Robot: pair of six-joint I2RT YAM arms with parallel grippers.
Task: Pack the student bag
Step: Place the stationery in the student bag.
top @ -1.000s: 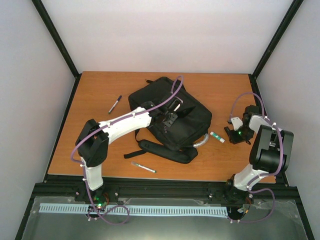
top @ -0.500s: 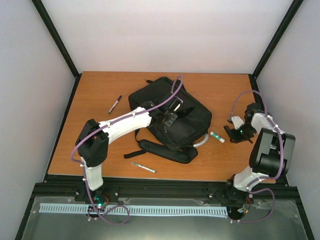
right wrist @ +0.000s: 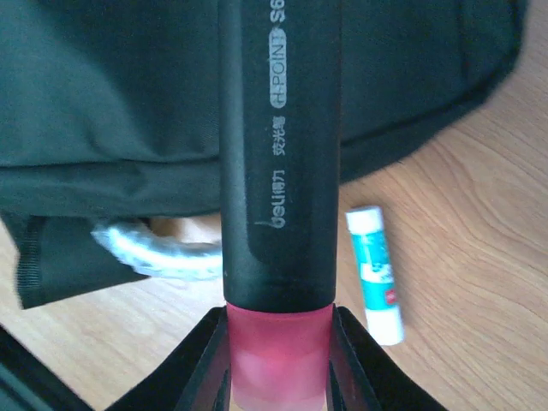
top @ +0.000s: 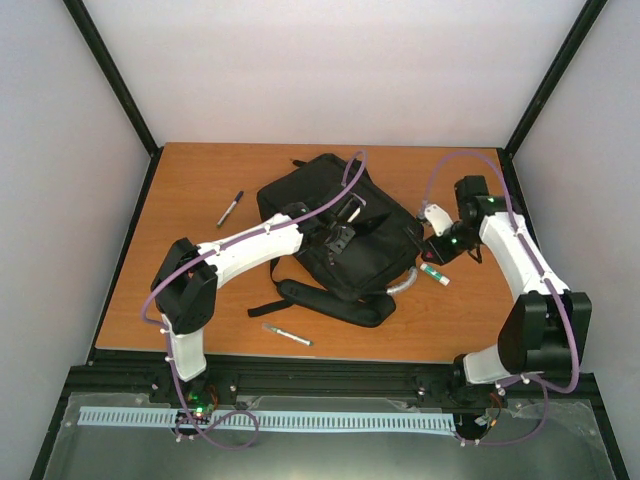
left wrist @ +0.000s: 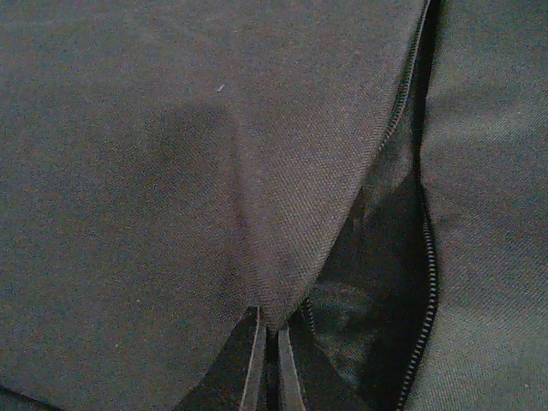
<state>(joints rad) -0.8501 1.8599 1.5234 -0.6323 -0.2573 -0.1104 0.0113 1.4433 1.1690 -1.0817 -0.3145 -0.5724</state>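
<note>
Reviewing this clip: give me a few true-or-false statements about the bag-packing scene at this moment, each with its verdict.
1. The right gripper grips a black-barrelled highlighter with a pink end. True.
2. The white and green glue stick lies inside the large black fabric backpack. False: it lies on the wooden table, beside the backpack.
3. The left gripper is shut on backpack fabric next to an open zip. True.
4. No pens lie on the table. False: a thin dark pen and a pale marker lie there.
</note>
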